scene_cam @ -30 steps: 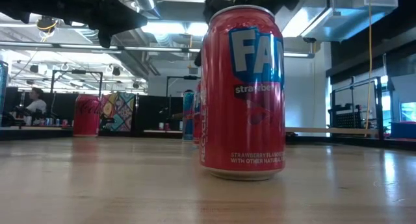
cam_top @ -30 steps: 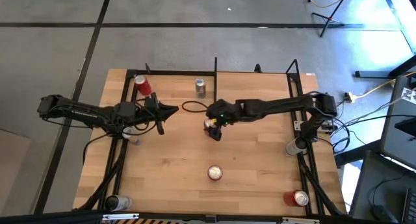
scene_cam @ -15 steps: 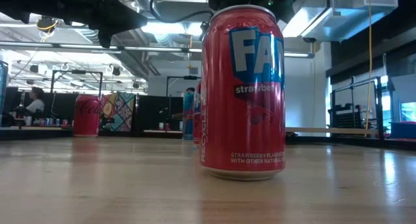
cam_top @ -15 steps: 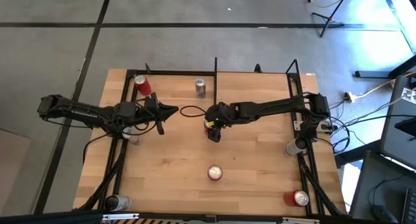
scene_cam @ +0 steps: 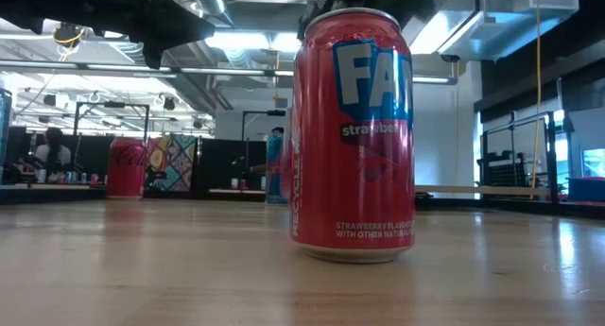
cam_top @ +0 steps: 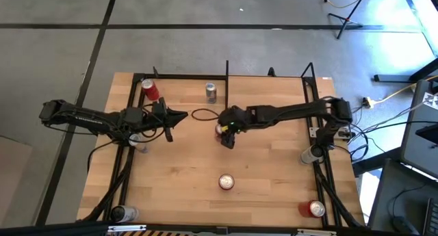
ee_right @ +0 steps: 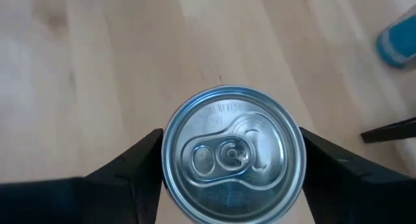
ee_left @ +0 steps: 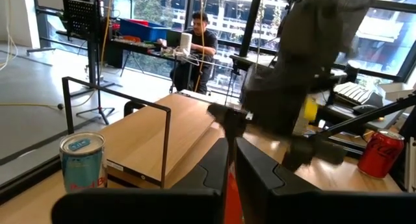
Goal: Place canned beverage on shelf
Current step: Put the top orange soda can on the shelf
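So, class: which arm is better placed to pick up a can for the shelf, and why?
The right. Its gripper hangs directly over a can, fingers closed on it from either side. The left gripper is shut, beside no can.

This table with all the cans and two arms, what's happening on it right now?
The right gripper is over a red can near the middle of the table, one finger on each side of it, closed on it. The left gripper waits, shut and empty, at the left of the table. Other cans stand around, one silver can at the far edge and one red can nearer the front. The shelf's black posts show in the left wrist view.
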{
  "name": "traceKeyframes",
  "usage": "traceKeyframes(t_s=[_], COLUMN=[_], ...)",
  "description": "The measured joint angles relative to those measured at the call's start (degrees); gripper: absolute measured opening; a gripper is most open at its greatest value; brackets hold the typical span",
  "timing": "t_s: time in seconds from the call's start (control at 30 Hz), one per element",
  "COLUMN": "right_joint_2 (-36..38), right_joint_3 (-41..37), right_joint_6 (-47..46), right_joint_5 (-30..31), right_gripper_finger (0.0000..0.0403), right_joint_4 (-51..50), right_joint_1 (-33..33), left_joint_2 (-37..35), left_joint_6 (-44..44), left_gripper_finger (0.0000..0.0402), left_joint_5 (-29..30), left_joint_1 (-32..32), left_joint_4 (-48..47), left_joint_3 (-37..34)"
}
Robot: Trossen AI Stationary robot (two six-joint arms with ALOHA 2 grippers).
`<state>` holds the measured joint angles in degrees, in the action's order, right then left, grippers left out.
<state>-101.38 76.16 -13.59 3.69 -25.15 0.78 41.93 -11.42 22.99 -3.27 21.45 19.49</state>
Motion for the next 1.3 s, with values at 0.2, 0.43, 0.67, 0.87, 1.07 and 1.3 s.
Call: traceKeyframes(t_s=[0.2,0.43,0.67,0.87,1.07,1.3], right_joint_2=[9.5,20.88,30.14,33.17,33.37,33.41], right_joint_3=[0.11,0.17,0.13,0.13,0.12,-5.08], right_joint_6=[0.48,6.07,16.22,24.71,31.44,33.95], right_joint_5=[0.84,1.27,-0.77,-5.44,-12.39,-14.92], right_gripper_finger=[0.0264,0.0264,0.0264,0.0264,0.0264,0.0264], right_joint_4=[-6.58,-18.77,-27.26,-32.24,-34.53,-34.52], right_joint_1=[0.61,6.4,18.2,32.84,47.57,59.08], left_joint_2=[0.0,0.0,-0.02,-0.01,-0.02,-0.02], left_joint_6=[-0.04,-0.56,-1.92,-2.01,-2.03,-2.01], left_gripper_finger=[0.002,0.002,0.002,0.002,0.002,0.002], left_joint_5=[0.02,0.04,0.19,0.39,1.57,2.06], left_joint_1=[0.0,0.0,-0.02,-0.02,0.0,0.0], left_joint_4=[0.0,0.07,0.2,0.2,0.2,0.21], left_joint_3=[0.0,0.0,0.0,0.0,0.0,0.0])
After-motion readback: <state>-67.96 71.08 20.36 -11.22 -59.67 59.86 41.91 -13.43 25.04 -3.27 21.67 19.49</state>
